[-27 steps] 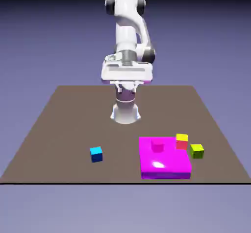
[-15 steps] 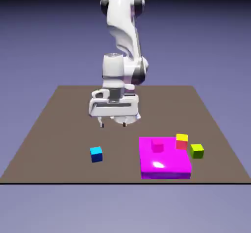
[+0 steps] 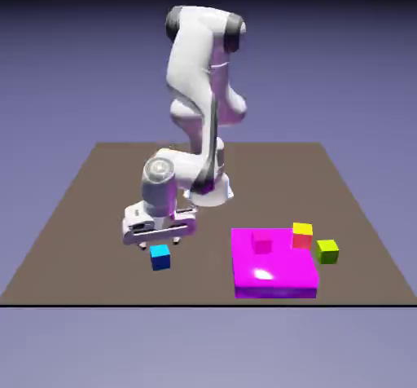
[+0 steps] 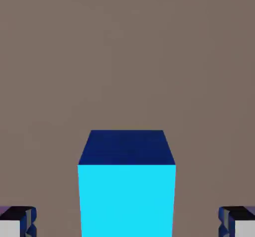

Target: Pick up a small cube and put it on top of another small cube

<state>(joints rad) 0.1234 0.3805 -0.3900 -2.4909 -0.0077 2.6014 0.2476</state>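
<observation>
The small blue cube (image 3: 160, 257) with a cyan top rests on the brown table, toward the exterior view's left. My gripper (image 3: 159, 244) hangs directly over it, fingers pointing down, open. In the hand view the blue cube (image 4: 126, 191) fills the lower middle, and my two fingertips (image 4: 17, 222) show far apart at the bottom corners, one on each side of it, not touching it. The olive-green cube (image 3: 327, 250) with a yellow-green top sits on the table at the exterior view's right.
A big magenta slab (image 3: 274, 272) lies between the two cubes, with a small magenta cube (image 3: 261, 240) on it. A yellow-topped red cube (image 3: 302, 235) stands at the slab's far right corner, close to the olive cube.
The arm has swung down and toward the exterior view's left, from high near its base to just above the blue cube. The cubes have not moved.
</observation>
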